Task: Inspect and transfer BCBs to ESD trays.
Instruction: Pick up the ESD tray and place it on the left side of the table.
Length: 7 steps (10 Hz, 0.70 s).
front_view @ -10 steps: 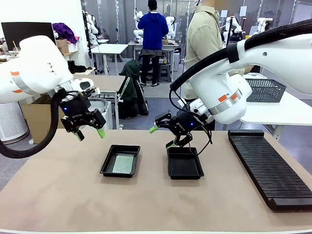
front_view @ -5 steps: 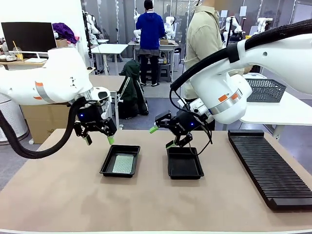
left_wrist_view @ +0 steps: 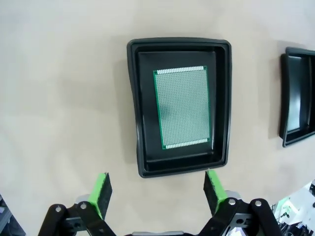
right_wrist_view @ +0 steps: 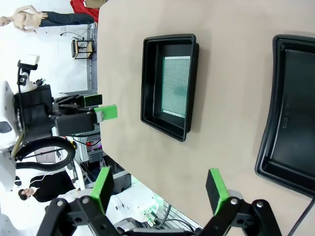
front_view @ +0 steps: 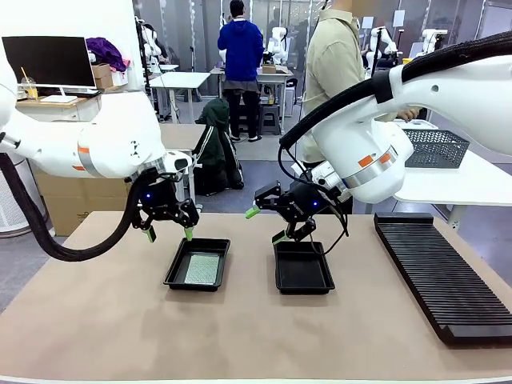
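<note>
Left pincer [front_view: 170,234] and right pincer [front_view: 265,225] are held wide open, nothing gripped.
One BCB [front_view: 202,269] is laid flat in the ESD tray [front_view: 173,275] just below the left pincer; the second ESD tray [front_view: 304,270] is set beneath the right pincer.

- The left gripper [front_view: 170,233] has moved right and down. A second ago it hung high and well to the left of the left ESD tray [front_view: 176,265]; now its fingertips are close above that tray's far left corner.
- The left arm [front_view: 112,148] has swung in from the left edge towards the middle, uncovering the dark monitor [front_view: 50,60] far left.
- Far back, the person in the blue top [front_view: 242,48] has shifted slightly left.
</note>
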Each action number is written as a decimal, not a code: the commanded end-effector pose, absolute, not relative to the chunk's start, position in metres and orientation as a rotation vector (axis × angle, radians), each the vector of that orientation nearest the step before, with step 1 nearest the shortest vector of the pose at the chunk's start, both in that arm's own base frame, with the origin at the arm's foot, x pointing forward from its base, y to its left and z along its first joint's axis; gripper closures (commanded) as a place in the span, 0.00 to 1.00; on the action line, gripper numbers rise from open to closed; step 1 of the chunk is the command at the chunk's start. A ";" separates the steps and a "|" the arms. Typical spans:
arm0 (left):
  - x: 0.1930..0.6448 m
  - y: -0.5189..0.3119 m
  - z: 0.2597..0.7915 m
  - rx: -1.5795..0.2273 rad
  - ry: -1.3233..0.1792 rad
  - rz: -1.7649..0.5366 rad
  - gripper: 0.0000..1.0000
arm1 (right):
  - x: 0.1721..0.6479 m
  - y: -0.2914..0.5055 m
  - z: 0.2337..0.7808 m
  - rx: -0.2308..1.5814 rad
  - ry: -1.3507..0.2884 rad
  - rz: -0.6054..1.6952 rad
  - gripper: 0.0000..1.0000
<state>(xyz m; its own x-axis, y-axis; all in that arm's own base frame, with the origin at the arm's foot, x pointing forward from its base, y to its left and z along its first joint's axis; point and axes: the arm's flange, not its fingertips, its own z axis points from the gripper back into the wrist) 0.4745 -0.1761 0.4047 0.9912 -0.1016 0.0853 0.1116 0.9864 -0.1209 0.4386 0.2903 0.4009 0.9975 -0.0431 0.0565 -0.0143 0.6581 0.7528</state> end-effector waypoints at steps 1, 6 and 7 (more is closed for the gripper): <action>0.485 -0.187 0.393 -0.060 -0.101 -0.083 0.00 | 0.438 0.291 0.401 0.849 -0.075 -0.032 0.00; 0.498 -0.193 0.364 0.034 -0.166 -0.126 0.00 | 0.438 0.291 0.401 0.849 -0.075 -0.032 0.00; 0.499 -0.196 0.358 0.033 -0.176 -0.136 0.00 | 0.438 0.291 0.401 0.849 -0.075 -0.032 0.00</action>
